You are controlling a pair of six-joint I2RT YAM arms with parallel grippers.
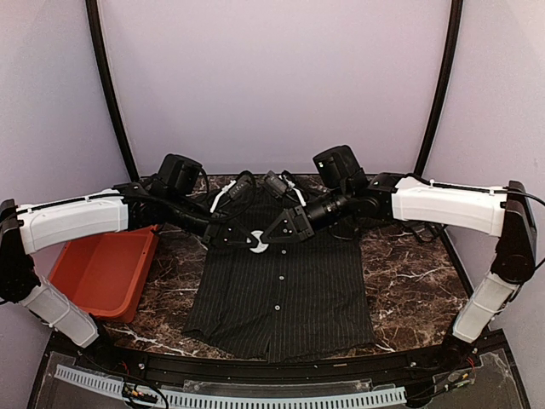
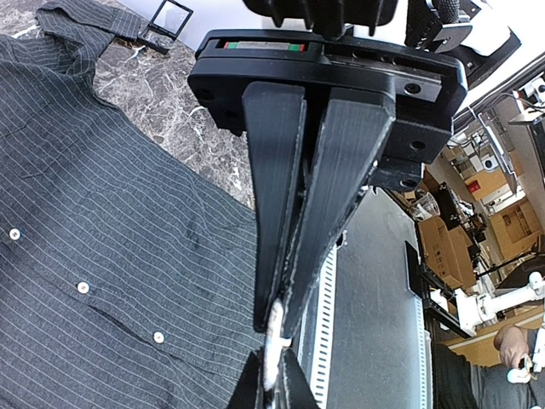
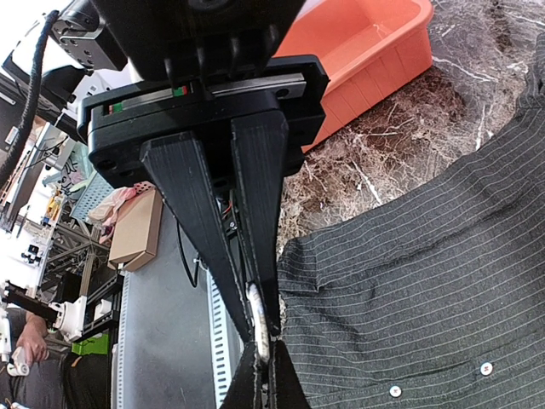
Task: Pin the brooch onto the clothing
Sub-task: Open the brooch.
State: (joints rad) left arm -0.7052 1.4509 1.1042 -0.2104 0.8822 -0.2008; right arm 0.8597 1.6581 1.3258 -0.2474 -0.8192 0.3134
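Shirt (image 1: 281,298): lies flat and front up on the bench (image 1: 409,281), collar at the far side and button row down the middle. Spread like this, the chest cloth is open to the pin.
Brooch (image 1: 258,244): a small white round piece over the upper chest, just below the collar and close to the button line.
Reason for the double hold: I judge that one side steadies the body while the other works the pin (the pin itself is too small to make out).
Left gripper (image 2: 274,328): my fingers are brought together and clamped on the white edge of the brooch, with nothing else between them.
Right gripper (image 3: 258,334): my fingers are together here too, pinching the same brooch from the opposite side. The two sets of tips nearly meet.
Contact with cloth: the brooch does not touch the shirt.
Bin (image 1: 102,268): orange, left of the shirt and well apart from the work.
Status: the brooch is held in the air and not yet fastened.
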